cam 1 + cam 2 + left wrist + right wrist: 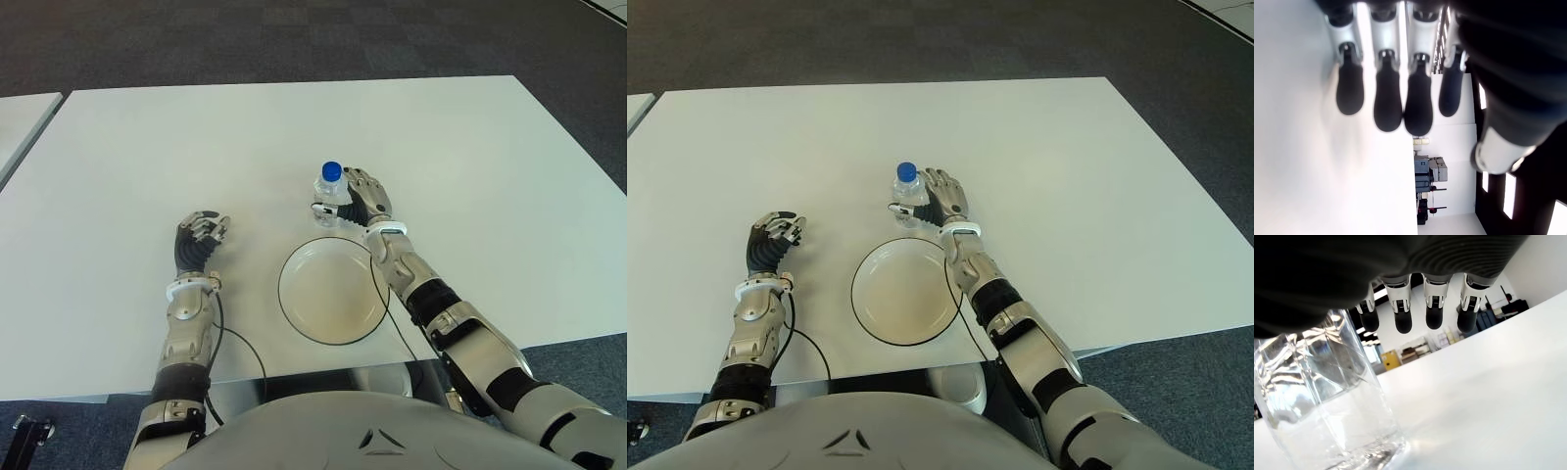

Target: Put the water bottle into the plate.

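Note:
A clear water bottle (329,199) with a blue cap stands upright on the white table (147,157), just beyond the far rim of the white plate (328,294). My right hand (361,199) is against the bottle's right side, its thumb reaching across the front. In the right wrist view the bottle (1327,401) stands close to the palm while the fingers (1403,316) stay extended and not wrapped around it. My left hand (201,240) shows to the left of the plate, fingers (1388,103) loosely bent and holding nothing.
The plate is dark-rimmed and has nothing in it. Dark carpet lies beyond the table's far edge. A second white table's corner (24,117) shows at the far left. A thin black cable (240,343) runs by my left forearm.

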Tool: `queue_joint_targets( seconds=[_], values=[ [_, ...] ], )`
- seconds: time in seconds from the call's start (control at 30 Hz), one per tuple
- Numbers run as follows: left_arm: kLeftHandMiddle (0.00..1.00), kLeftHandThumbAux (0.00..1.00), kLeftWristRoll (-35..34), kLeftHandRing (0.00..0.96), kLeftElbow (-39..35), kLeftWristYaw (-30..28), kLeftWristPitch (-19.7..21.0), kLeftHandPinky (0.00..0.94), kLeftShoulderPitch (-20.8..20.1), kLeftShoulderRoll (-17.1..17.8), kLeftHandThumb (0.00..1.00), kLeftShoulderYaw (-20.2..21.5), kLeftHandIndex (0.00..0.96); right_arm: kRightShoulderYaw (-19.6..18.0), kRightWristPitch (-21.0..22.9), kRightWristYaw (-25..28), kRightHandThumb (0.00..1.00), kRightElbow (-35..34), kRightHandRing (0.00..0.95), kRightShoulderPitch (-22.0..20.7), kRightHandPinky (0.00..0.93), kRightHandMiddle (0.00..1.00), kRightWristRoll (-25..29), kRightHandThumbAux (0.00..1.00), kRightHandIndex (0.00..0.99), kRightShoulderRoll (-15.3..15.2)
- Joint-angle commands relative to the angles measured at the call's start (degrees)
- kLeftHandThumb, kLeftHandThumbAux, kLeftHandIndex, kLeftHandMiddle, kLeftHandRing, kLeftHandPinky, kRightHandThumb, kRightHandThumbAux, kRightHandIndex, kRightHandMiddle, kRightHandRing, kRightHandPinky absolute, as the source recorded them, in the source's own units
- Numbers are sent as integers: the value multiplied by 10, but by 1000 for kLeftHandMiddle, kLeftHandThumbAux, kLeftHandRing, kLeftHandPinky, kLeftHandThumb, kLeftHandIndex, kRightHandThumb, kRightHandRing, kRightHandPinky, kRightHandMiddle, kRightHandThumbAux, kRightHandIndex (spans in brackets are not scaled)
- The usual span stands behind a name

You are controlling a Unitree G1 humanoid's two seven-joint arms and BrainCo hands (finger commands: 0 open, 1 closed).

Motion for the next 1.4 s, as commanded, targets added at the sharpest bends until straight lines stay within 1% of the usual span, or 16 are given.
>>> queue_joint_targets(
  seconds=[0.03, 0.2, 0.33, 0.6, 0.77, 0.9, 1.07, 1.17, 1.3, 1.4],
  values=[
    [675, 710, -5, 655, 25, -7, 7, 625, 4, -1, 709, 3, 435, 7, 40, 19, 544, -12, 0, -19, 0, 0, -16, 148, 0, -3],
    [677, 710, -8, 657, 33, -9, 0, 624, 2, -1, 708, 4, 436, 6, 77, 35, 563, -24, 0, -26, 0, 0, -21, 196, 0, -3],
    [674, 710, -10, 653, 37, -10, -2, 618, 1, 0, 708, 4, 435, 7, 93, 44, 580, -25, 0, -34, 0, 0, -23, 235, 0, -4],
    [672, 711, -10, 653, 31, -6, 2, 626, 3, -3, 708, 2, 435, 24, 145, 80, 633, 2, 0, -72, 2, 0, -45, 303, 0, -12],
    [671, 712, -4, 653, 27, 3, 7, 624, 4, -4, 708, 2, 434, 31, 167, 90, 669, 10, 0, -85, 33, 0, -53, 346, 0, -13],
    [670, 713, -3, 653, 24, 5, 9, 622, 6, -5, 707, 2, 434, 32, 182, 92, 678, 19, 0, -97, 60, 0, -55, 370, 4, -14],
    [670, 713, -4, 652, 21, 2, 12, 625, 6, -5, 707, 3, 434, 23, 187, 74, 678, 32, 0, -106, 81, 0, -47, 398, 13, -11],
    [673, 712, -7, 656, 22, -3, 12, 628, 6, -5, 706, 4, 434, 6, 176, 45, 674, 42, 0, -110, 82, 0, -32, 421, 21, -9],
    [675, 712, -10, 658, 23, -5, 12, 630, 5, -4, 706, 5, 434, -3, 164, 22, 663, 55, 0, -116, 116, 0, -20, 448, 27, -7],
    [677, 712, -12, 659, 26, -7, 11, 628, 4, -4, 705, 5, 434, -15, 148, -6, 650, 66, 22, -120, 157, 16, -8, 463, 40, -6]
  ],
)
